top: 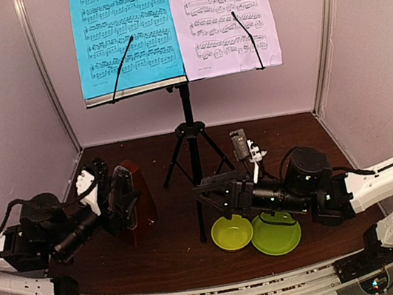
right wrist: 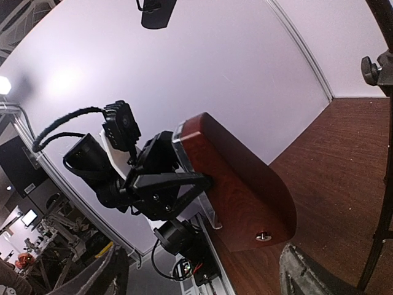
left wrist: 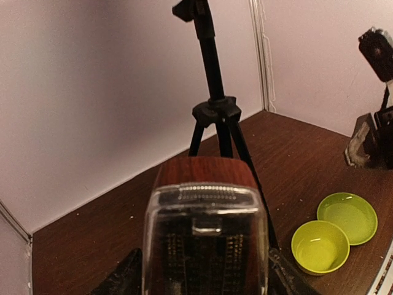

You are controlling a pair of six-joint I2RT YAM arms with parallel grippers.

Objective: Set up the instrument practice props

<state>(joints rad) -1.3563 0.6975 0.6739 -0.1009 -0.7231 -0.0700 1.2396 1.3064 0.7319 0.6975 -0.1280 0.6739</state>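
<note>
The left gripper [left wrist: 204,265] is clamped on the small brown pyramid metronome [left wrist: 206,233] - one finger presses each flank of its clear front cover, seen low in the left wrist view. The right wrist camera shows the same grip from the side, the red-brown wooden body jutting out beyond the fingers with a small metal knob near its wide end. Whether its base touches the wood or hangs just above it I cannot tell.

The right gripper [right wrist: 202,276] has its fingers [right wrist: 310,273] spread wide with nothing between them. It faces the metronome across the table, and a tripod leg [right wrist: 384,215] runs just beside it at the right edge of its own view.

The black music stand [top: 190,130] is upright at the back middle of the dark brown wooden table [top: 177,259], legs splayed. On its desk the cyan sheet [top: 126,31] lies to the left and the pale lilac sheet [top: 224,16] to the right, each pinned by a thin black retaining arm.

Near the front edge, under the right arm, a lime-green bowl [top: 232,232] and a lime-green plate [top: 276,234] sit touching - the bowl on the left. Pale walls close in the back and both sides.
</note>
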